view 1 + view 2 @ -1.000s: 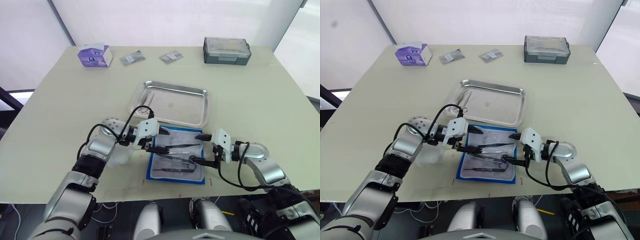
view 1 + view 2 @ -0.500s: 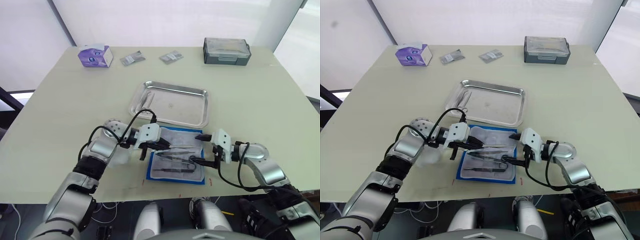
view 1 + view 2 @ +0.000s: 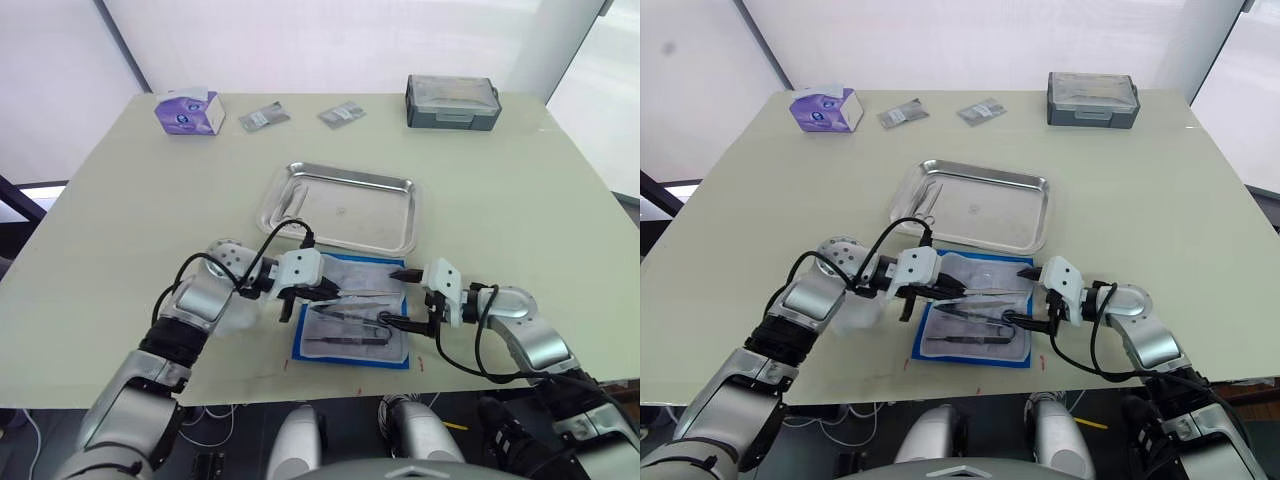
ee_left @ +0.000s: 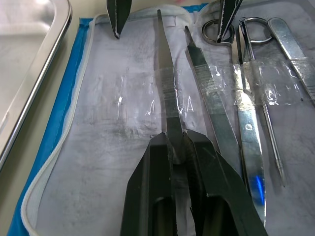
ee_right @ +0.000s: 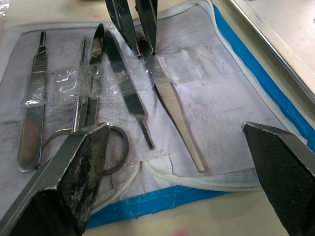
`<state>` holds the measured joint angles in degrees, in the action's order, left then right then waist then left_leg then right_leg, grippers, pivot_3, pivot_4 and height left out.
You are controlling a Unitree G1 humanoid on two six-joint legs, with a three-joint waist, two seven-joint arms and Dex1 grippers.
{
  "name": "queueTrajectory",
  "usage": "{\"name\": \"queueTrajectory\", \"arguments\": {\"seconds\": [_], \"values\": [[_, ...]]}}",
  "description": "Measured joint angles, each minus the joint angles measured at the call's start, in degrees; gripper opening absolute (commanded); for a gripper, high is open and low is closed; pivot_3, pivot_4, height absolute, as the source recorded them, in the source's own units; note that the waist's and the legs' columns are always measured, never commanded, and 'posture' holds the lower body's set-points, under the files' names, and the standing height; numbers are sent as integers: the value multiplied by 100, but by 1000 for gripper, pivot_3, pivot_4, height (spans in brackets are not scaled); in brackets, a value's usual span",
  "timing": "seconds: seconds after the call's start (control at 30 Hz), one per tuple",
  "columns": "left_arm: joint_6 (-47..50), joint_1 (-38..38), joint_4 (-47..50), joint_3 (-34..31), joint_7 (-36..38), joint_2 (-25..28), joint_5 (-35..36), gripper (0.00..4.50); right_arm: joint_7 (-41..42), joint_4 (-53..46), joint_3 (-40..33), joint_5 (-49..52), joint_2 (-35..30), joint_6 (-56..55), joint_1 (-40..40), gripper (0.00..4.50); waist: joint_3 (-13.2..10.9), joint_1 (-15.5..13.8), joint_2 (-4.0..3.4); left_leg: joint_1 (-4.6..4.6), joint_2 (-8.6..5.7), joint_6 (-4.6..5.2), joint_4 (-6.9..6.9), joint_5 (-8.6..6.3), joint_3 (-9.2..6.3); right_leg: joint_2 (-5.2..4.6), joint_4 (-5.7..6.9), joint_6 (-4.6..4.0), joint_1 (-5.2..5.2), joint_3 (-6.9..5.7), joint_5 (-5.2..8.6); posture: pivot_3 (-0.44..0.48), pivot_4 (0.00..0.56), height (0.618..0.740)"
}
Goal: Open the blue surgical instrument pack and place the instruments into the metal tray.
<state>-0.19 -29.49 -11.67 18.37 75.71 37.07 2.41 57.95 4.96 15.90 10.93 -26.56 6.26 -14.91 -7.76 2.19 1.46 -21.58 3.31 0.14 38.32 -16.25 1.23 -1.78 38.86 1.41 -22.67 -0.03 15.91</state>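
Note:
The blue surgical instrument pack (image 3: 350, 361) lies open on the table near its front edge, pale lining up. Several steel instruments are taped to the lining, among them ring-handled scissors (image 4: 247, 98). My left gripper (image 4: 176, 140) reaches in from the pack's left side and is shut on straight tweezers (image 4: 166, 83), which lie flat on the lining. At the pack's right edge my right gripper (image 3: 396, 297) stands wide open, one finger (image 5: 275, 162) over the blue border and nothing between them. The metal tray (image 3: 345, 178) sits just behind the pack, with one slim tool (image 3: 293, 203) at its left end.
At the back of the table stand a purple tissue box (image 3: 188, 110) on the left and a dark grey lidded box (image 3: 453, 102) on the right. Two small packets (image 3: 265, 117) (image 3: 342, 113) lie between them. The table's front edge runs just below the pack.
My left gripper went from open to shut on the tweezers. The right gripper has stayed open in place.

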Motion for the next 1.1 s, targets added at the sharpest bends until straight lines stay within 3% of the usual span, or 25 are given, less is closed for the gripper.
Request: {"name": "queueTrajectory", "arguments": {"seconds": [0.3,0.6,1.1], "values": [[550,223,474,-187,-97,444,86,40,15,18,5,0,2,0,-18,4500,-2,-1,-2,1,1,0,-1,0,-1,1,0,0,-1,0,0,0,150,731],[830,231,604,-215,-87,487,227,40,45,50,1,0,-1,-1,-46,4500,-2,-8,-1,-1,1,0,0,0,0,1,0,0,-1,-1,0,0,150,731],[1033,148,777,-440,285,1034,467,40,76,88,2,0,3,-2,-91,4500,-8,-19,-4,-4,4,0,-1,0,-3,6,1,-9,-2,-15,5,0,150,731]]}}
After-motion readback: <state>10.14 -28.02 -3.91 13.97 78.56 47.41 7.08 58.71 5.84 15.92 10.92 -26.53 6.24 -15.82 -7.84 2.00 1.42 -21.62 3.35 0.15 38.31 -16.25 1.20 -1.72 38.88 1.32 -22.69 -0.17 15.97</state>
